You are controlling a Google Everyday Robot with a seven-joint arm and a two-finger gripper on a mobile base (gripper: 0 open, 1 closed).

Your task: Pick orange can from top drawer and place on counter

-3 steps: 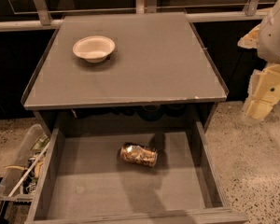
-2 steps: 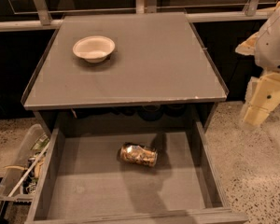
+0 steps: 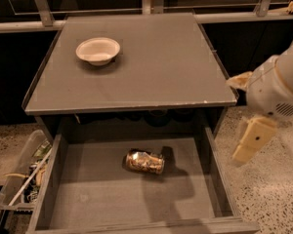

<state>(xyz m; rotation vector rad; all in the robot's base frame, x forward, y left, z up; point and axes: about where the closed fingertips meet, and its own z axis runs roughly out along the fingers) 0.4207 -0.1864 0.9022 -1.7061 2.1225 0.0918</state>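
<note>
You have the grey table (image 3: 156, 77) above the open top drawer (image 3: 97, 191), the hand (image 3: 254, 139) hanging right of both over the speckled floor (image 3: 278, 201), wide open, a white bowl (image 3: 98, 50) back-left on the table, and the orange can (image 3: 145, 161) on its side mid-drawer.

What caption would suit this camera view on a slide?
Orange can lies on its side in the open top drawer; the gripper hangs outside it, beside the counter.
</note>
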